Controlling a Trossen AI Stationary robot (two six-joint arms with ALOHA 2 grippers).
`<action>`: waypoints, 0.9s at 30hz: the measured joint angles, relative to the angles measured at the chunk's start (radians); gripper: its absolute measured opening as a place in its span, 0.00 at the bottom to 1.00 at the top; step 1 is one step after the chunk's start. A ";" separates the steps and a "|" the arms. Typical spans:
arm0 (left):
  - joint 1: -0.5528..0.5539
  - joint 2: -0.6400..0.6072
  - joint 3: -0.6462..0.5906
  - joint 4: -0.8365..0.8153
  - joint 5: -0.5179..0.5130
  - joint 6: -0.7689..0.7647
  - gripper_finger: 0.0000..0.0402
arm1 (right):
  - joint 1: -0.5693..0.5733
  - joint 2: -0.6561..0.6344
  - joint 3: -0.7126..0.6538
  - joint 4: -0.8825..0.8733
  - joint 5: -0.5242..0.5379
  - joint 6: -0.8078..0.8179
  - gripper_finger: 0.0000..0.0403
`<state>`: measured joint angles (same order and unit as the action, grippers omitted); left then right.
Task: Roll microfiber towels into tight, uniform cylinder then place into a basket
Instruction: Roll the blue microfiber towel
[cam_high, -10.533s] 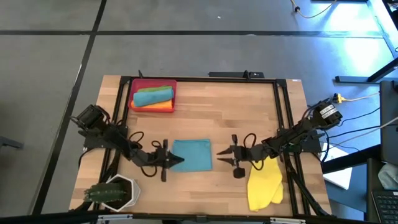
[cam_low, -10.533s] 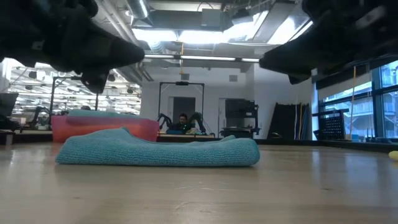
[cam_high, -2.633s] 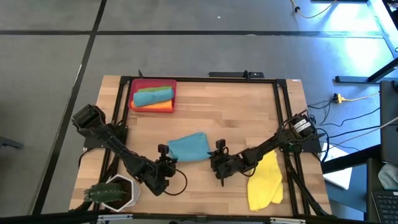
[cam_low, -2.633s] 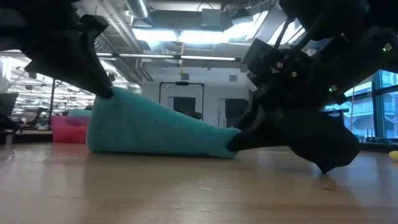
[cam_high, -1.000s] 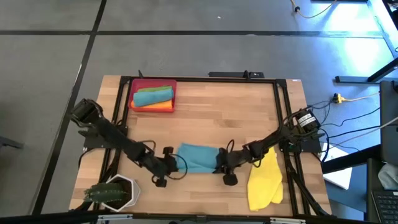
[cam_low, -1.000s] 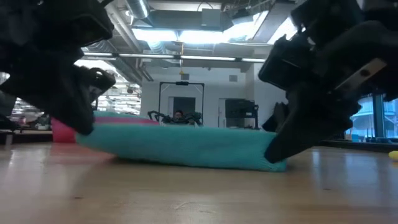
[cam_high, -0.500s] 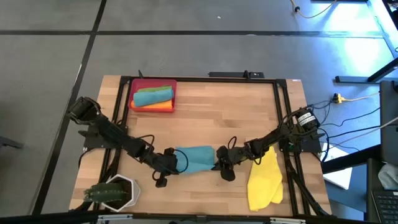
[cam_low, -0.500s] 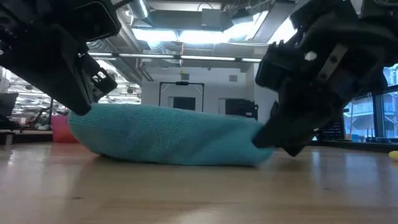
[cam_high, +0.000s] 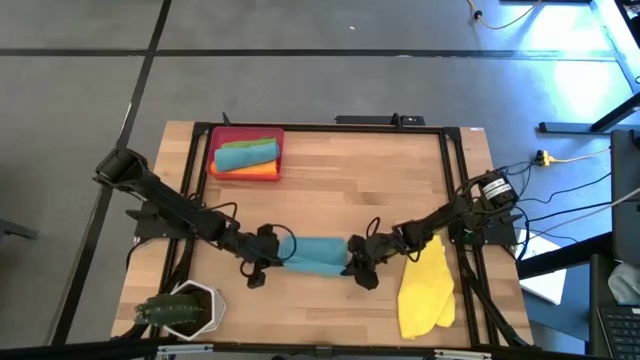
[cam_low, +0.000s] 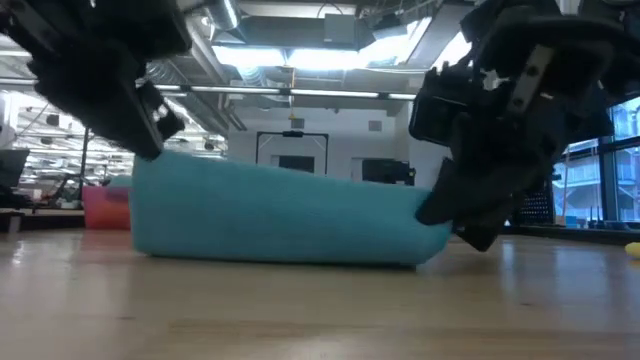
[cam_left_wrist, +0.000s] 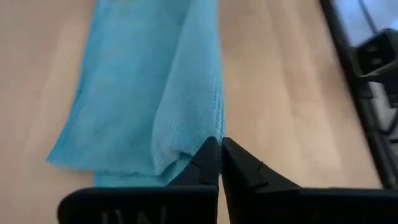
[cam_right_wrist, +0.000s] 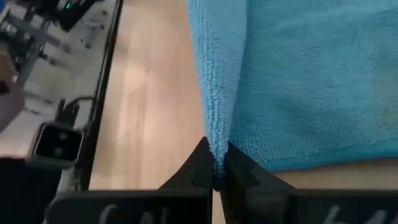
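A teal-blue towel (cam_high: 315, 253) lies as a narrow folded band near the table's front middle; it also shows in the low view (cam_low: 280, 215). My left gripper (cam_high: 275, 244) is shut on its left end and my right gripper (cam_high: 352, 260) is shut on its right end. The red basket (cam_high: 216, 150) stands at the far left and holds an orange, a teal and a green towel. A yellow towel (cam_high: 425, 290) lies crumpled at the front right. My left gripper pinches a folded edge at the towel's left end (cam_left_wrist: 208, 134) between its two fingers, coming slanting down from the table's left. That edge is raised; the towel's underside (cam_low: 270, 255) rests on the table. My right gripper pinches a raised edge at the towel's right end (cam_right_wrist: 217, 140) between its two fingers, coming slanting down from the table's right. The edge stands up from the rest of the towel, which lies on the table.
A white hexagonal pot with a plant (cam_high: 183, 310) stands at the front left corner, near my left arm. The black frame rails (cam_high: 445, 180) run along the table's sides. Bare wood (cam_high: 360, 180) lies between the towel and the far edge.
Both grippers have moved down and a little toward the front edge, now shut on the towel's ends. The held edge has come up and over the rest, so the towel has gone from a low flat sheet to a taller, narrower folded band.
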<state>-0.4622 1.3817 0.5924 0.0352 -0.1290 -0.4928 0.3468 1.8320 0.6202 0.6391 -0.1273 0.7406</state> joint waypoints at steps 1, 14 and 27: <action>0.010 -0.005 -0.015 -0.001 0.000 -0.020 0.00 | -0.005 0.000 0.003 -0.004 0.011 0.012 0.02; 0.083 0.019 -0.118 0.018 0.022 -0.082 0.00 | -0.074 0.002 0.013 -0.113 0.171 -0.041 0.03; 0.041 -0.137 -0.120 0.021 -0.038 -0.016 0.00 | -0.076 0.003 0.077 -0.166 0.194 -0.067 0.13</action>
<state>-0.4215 1.2449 0.4725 0.0560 -0.1673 -0.5093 0.2707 1.8351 0.6971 0.4727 0.0669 0.6738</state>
